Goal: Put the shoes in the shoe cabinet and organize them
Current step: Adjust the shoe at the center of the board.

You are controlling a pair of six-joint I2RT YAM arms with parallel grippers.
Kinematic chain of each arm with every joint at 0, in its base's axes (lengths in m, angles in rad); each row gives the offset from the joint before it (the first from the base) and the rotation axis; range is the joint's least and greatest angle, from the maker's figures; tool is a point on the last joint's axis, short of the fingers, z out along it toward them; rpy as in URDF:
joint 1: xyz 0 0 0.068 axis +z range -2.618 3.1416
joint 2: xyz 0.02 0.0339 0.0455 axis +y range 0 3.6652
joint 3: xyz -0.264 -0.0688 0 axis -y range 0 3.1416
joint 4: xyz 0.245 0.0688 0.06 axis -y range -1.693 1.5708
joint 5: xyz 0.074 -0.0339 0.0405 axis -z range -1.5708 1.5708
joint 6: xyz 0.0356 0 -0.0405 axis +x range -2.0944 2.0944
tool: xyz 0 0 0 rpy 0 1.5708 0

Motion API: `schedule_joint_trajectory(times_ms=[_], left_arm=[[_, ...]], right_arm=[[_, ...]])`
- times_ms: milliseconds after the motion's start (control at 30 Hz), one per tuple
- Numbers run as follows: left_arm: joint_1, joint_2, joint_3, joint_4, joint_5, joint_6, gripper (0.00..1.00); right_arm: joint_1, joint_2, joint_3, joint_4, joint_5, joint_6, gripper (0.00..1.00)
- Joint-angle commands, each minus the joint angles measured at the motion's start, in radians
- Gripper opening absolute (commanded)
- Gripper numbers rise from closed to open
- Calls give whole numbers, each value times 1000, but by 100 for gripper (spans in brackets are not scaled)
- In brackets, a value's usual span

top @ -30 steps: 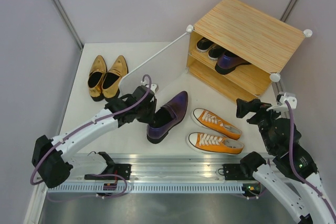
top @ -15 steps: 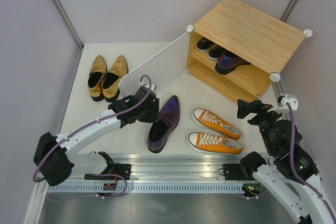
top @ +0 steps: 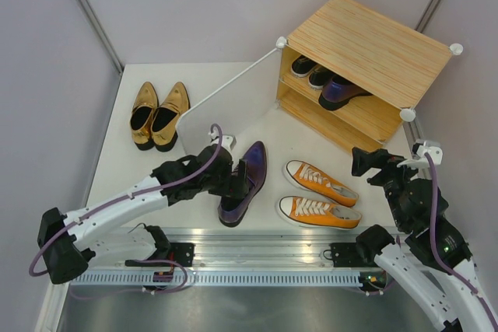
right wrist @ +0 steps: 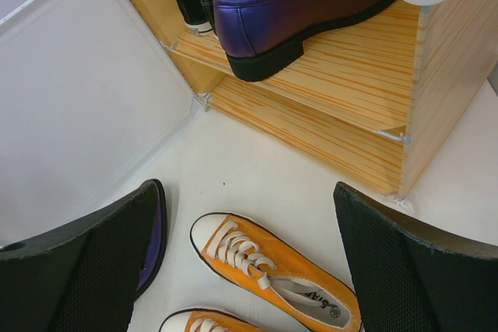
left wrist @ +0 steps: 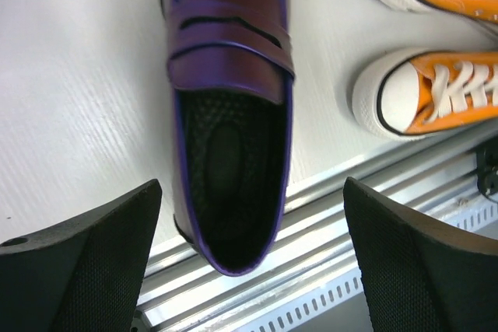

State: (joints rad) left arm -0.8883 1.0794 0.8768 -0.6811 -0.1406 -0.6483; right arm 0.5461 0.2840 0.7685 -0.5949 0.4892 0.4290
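Note:
A glossy purple loafer [top: 243, 184] lies flat on the table, toe pointing away and heel at the near edge. My left gripper [top: 231, 179] hangs over its heel, open, with the fingers apart on either side of the heel [left wrist: 229, 153] and not touching it. The other purple loafer [right wrist: 296, 13] sits on the shoe cabinet's [top: 366, 52] upper shelf beside the black sneakers [top: 311, 71]. Two orange sneakers [top: 320, 192] lie right of the loafer. The gold pumps [top: 159, 114] stand at the far left. My right gripper [top: 373, 162] hovers open above the orange sneakers [right wrist: 272, 270].
The cabinet's white translucent door [top: 226, 91] stands swung open to the left, between the gold pumps and the loafer. The lower shelf [right wrist: 311, 126] holds nothing. An aluminium rail [top: 257, 246] runs along the table's near edge. Grey walls close in both sides.
My left gripper has opened and let go of the purple loafer, which went from tilted in the grip to lying flat. The left arm has drawn back toward the near edge. The right arm is still.

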Motion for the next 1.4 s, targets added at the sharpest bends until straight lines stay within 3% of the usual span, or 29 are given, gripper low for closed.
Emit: schedule_joint_trajectory(times_ms=[0, 367, 867, 1000, 1367], left_arm=[[-92, 16, -1, -14, -72, -59, 100], [-304, 234, 47, -143, -295, -158, 100], [-454, -24, 103, -164, -428, -206, 100], [-454, -27, 47, -175, -444, -201, 100], [-451, 14, -119, -198, -550, -363, 100]], right_arm=[[6, -12, -8, 26, 3, -16, 97], [5, -13, -12, 27, -3, -21, 98], [6, -16, -18, 33, -6, -19, 98], [5, -19, -18, 35, -8, -22, 98], [5, -17, -21, 37, -9, -22, 98]])
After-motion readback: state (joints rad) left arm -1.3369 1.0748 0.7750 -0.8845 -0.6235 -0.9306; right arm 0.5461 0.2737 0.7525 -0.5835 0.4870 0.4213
